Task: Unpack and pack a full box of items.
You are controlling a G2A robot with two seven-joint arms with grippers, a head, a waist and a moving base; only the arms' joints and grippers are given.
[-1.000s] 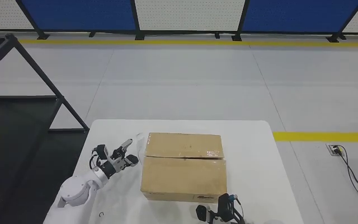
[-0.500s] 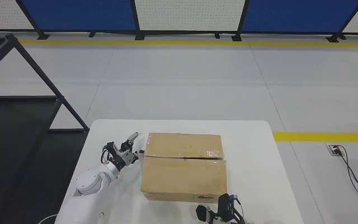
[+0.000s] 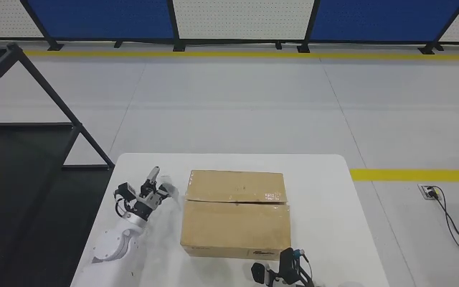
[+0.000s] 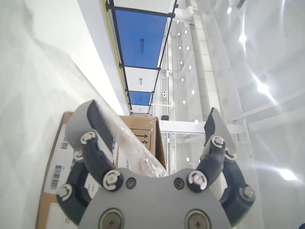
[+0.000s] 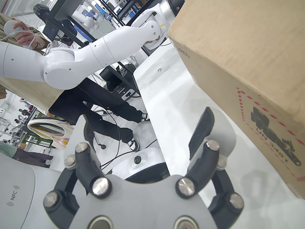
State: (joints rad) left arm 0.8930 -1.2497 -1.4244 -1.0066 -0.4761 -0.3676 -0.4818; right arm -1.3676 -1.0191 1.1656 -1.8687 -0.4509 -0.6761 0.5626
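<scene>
While the cardboard box (image 3: 237,215) sat closed in the middle of the white table (image 3: 323,215), the left claw (image 4: 152,117) hung just beside its far left corner, released and spread wide, with a strip of clear plastic (image 4: 133,144) lying against one finger's pad. The right claw (image 5: 145,122), also released, sat low by the box's near side, gripping nothing.

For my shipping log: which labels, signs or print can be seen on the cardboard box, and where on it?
Arrows sign: two upright arrows, on the cardboard box.
Barcode labels: white, low on the box; print too small to read.
Red-hatched label: black pictogram with lettering, on a box side.
</scene>
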